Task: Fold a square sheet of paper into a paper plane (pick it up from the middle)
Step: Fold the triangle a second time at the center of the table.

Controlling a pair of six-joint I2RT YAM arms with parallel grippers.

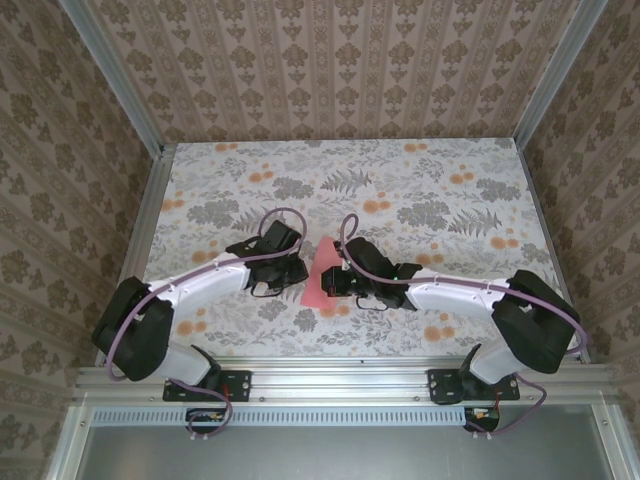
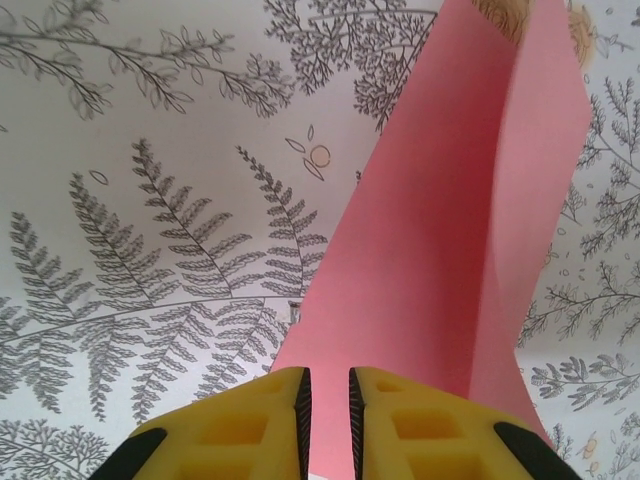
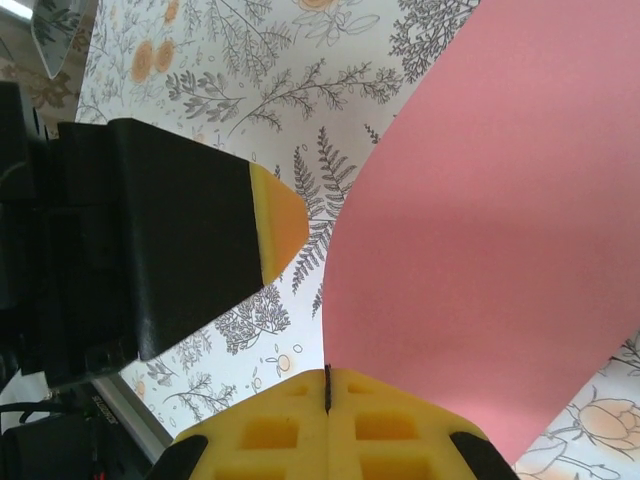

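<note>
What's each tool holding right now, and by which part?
The right tool is shut on the pink sheet, pinching it at its edge. The left tool is nearly closed at another edge; whether it grips cannot be told.

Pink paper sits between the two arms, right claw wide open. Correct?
Not quite: the right claw is shut, pinching the pink paper at its edge, as the right wrist view shows. The rest holds.

top: fixed high behind arm bases, looked down over whole worktop (image 1: 420, 190), far
left wrist: sat behind left hand (image 2: 328, 385), faced forward past it, close
right wrist: sat behind right hand (image 3: 327, 385), close
shared: all three saw pink sheet (image 1: 322, 272)
</note>
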